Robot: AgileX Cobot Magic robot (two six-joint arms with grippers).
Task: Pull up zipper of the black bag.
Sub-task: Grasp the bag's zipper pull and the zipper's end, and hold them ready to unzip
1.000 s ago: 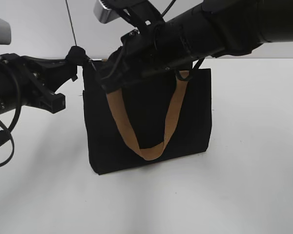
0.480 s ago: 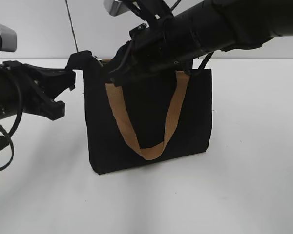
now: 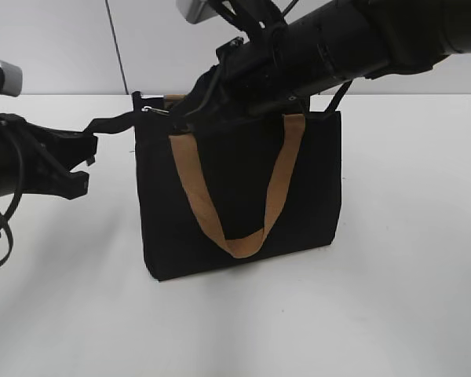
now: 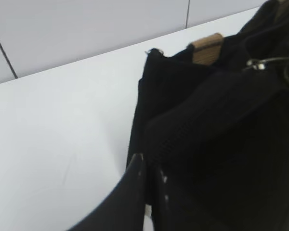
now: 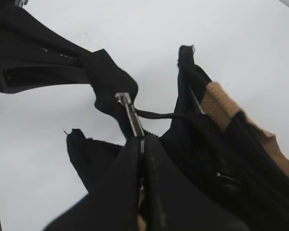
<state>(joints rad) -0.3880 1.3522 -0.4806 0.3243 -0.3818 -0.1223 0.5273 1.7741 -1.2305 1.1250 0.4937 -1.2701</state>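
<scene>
Black fabric is filling the near side of both wrist views. In the right wrist view the right gripper (image 5: 140, 144) is pinching its jaws fully together on the silvery pull of the zipper (image 5: 130, 115), which is sticking out just ahead of the fingertips. Beyond the pull, a black fabric tab (image 5: 106, 72) is stretching away toward the left gripper (image 3: 88, 153), whose jaws are pressing closed on the tab's far end. In the left wrist view those fingers (image 4: 137, 178) are lying together with cloth caught between them. The black bag (image 3: 239, 184) is standing upright on the white table (image 3: 408, 259), below the right jaws and off to the side of the left ones, a tan strap handle (image 3: 239, 192) hanging down its front face.
</scene>
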